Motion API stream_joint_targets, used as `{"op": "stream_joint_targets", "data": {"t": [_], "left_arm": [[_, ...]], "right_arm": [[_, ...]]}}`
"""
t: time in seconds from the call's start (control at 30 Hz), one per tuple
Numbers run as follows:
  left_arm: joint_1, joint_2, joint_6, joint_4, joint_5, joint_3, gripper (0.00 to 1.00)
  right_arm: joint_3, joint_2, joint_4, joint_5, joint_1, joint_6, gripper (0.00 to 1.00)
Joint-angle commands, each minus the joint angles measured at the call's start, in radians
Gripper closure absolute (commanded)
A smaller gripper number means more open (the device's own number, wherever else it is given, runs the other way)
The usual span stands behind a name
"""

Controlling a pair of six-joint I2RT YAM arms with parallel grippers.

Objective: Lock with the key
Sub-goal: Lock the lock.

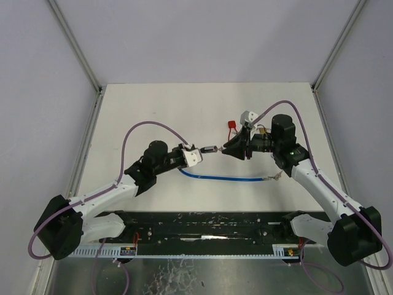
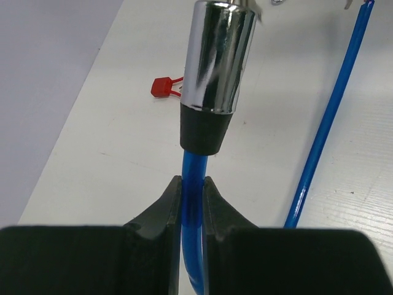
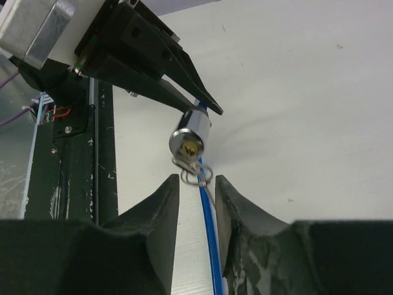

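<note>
A chrome lock cylinder with a black collar sits on the end of a blue cable. My left gripper is shut on that cable just behind the collar and holds the cylinder off the table. My right gripper faces the cylinder's round end, open, a short way off and touching nothing. A brass core shows in the cylinder's end, and thin wire rings hang from it. From above, the right gripper and the left gripper meet nose to nose.
The blue cable loops over the white table to a metal end near the right arm. A red tag lies behind the grippers. A black rail runs along the near edge.
</note>
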Motion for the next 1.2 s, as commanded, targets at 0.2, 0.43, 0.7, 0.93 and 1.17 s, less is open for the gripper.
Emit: {"op": "stream_joint_targets", "data": {"t": [0.2, 0.43, 0.7, 0.93, 1.17], "left_arm": [[0.015, -0.032, -0.06, 0.078, 0.029, -0.002, 1.0], [0.022, -0.08, -0.096, 0.124, 0.024, -0.032, 1.0], [0.026, -0.066, -0.091, 0.139, 0.021, -0.036, 1.0], [0.034, -0.094, -0.085, 0.145, 0.033, -0.049, 1.0], [0.036, -0.078, -0.087, 0.146, 0.048, -0.042, 1.0]], "right_arm": [[-0.043, -0.169, 0.046, -0.131, -0.098, -0.038, 0.36], [-0.149, -0.369, -0.108, -0.107, -0.146, -0.423, 0.01], [-0.031, -0.265, -0.477, 0.125, -0.174, -0.826, 0.02], [0.039, -0.051, -0.612, 0.257, -0.345, -1.268, 0.13], [0.037, 0.144, -0.683, 0.308, -0.347, -1.651, 0.28]]}}
